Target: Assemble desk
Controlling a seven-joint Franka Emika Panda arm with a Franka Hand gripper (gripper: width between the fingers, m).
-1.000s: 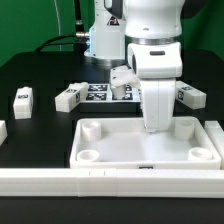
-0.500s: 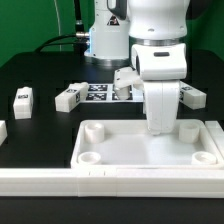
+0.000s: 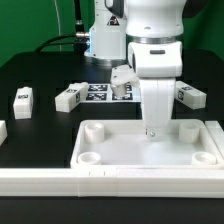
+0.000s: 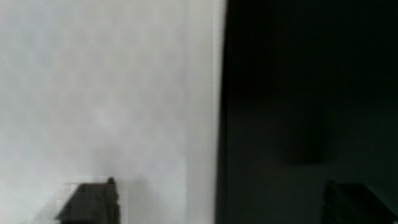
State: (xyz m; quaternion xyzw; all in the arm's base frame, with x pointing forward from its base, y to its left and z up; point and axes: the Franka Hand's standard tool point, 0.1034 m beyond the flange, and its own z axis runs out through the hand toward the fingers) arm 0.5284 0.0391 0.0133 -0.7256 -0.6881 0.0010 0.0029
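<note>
The desk top [image 3: 120,150], a white rimmed tray with round corner sockets, lies near the table's front. My gripper [image 3: 151,128] hangs straight down over its far rim, right of the middle. In the wrist view the two dark fingertips [image 4: 91,203] stand wide apart, open, with the white desk top [image 4: 107,90] under one and the black table under the other. Nothing is held. Loose tagged legs lie behind: one [image 3: 22,100] at the exterior view's left, one [image 3: 68,97] beside it, one [image 3: 122,82] by the arm, one [image 3: 190,96] at the right.
The marker board [image 3: 98,92] lies flat between the legs, behind the desk top. A long low white rail [image 3: 110,182] runs along the front edge below the desk top. The robot's base [image 3: 105,40] stands at the back.
The hand swung slightly toward the exterior view's right, then back left. It now hangs low over the desk top's far rim. The legs have not moved.
</note>
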